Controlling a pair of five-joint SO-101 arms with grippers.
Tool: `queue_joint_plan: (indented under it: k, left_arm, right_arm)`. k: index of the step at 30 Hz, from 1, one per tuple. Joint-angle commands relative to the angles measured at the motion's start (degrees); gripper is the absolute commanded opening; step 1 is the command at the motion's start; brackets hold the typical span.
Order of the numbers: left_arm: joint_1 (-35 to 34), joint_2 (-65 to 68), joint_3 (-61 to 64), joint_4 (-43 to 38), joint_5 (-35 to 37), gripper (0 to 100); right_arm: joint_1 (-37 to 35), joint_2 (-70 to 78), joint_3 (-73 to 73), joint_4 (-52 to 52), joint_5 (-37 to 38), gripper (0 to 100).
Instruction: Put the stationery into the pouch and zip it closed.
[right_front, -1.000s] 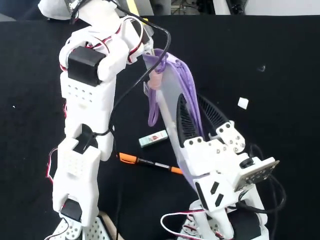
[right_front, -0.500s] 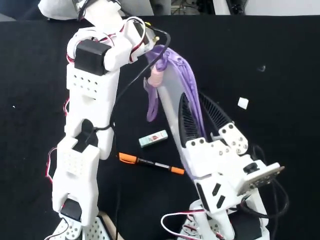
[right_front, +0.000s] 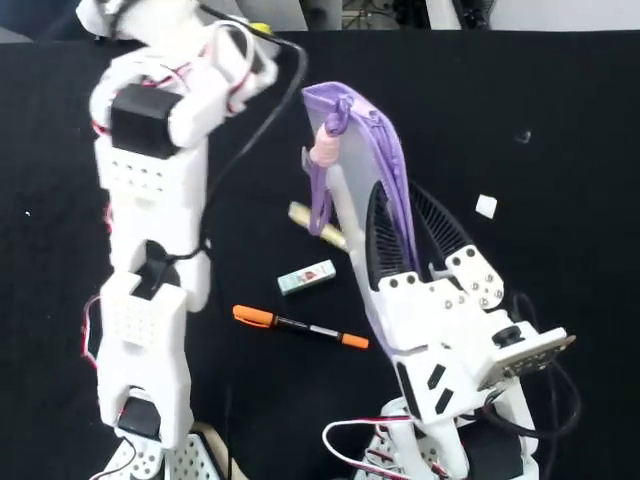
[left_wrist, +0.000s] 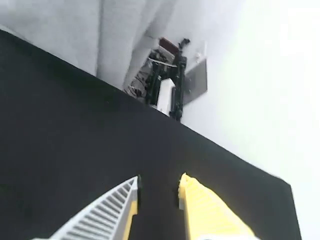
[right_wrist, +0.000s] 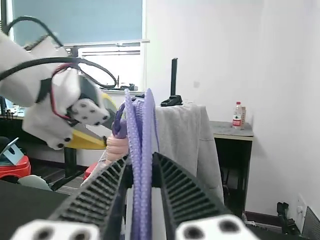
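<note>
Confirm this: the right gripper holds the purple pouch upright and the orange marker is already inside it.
Wrong on the marker. The right gripper holds the purple pouch upright, but the orange marker lies out on the black table; the high view shows it.

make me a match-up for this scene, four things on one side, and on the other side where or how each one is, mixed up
Things
1. purple fabric pouch
2. black pen with orange ends
3. small white block
4. left hand

Places or states
a. lying flat on the black table between the two arms
b. open, holding nothing
c. upright, clamped in the right hand
d. alone on the table, to the right of the pouch

Pairs: 1-c, 2-a, 3-d, 4-b
</note>
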Motion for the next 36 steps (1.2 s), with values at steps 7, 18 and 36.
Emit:
queue_joint_plan:
  k: [7, 18, 36]
  left_arm:
    - [-10.3, -10.3, -2.4, 0.3, -0.1, 14]
    - [-26.3, -12.6, -2.2, 0.3, 0.3, 14]
    - [-30.4, -2.1, 0.7, 0.3, 0.0, 14]
  right_arm:
    - [0.8, -5.1, 2.5, -5.4, 0.4, 1.1]
    - [2.6, -5.1, 5.4, -5.9, 0.4, 1.1]
    - [5.5, -5.1, 18.6, -13.2, -0.1, 1.2]
